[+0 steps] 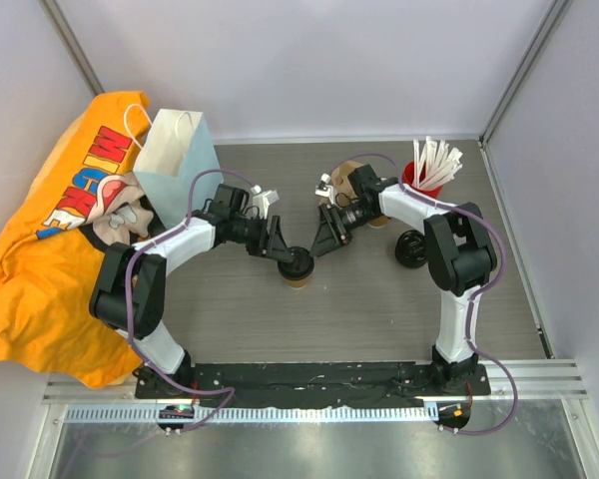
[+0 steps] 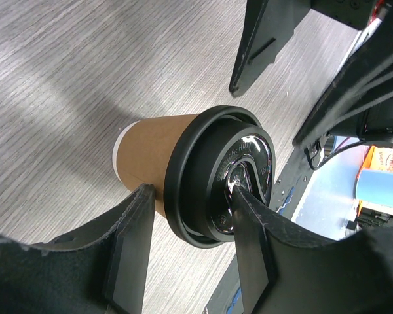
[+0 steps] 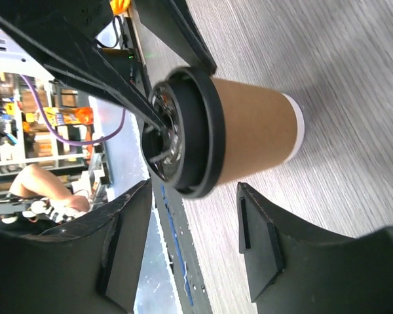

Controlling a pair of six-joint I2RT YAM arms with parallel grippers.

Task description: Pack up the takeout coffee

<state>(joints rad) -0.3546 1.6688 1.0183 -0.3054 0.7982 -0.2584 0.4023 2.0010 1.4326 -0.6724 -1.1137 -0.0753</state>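
While the right end effector (image 3: 193,191) is hanging spread around the takeout coffee (image 3: 249,134), the left end effector (image 2: 191,191), its hold impossible to tell, is at the same coffee.

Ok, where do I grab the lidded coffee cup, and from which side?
Take the coffee cup by its brown wall just under the black lid, coming in level from the side. It stands upright and widens upward, so the overhanging lid rim should stop slipping; the lid alone might pull off.
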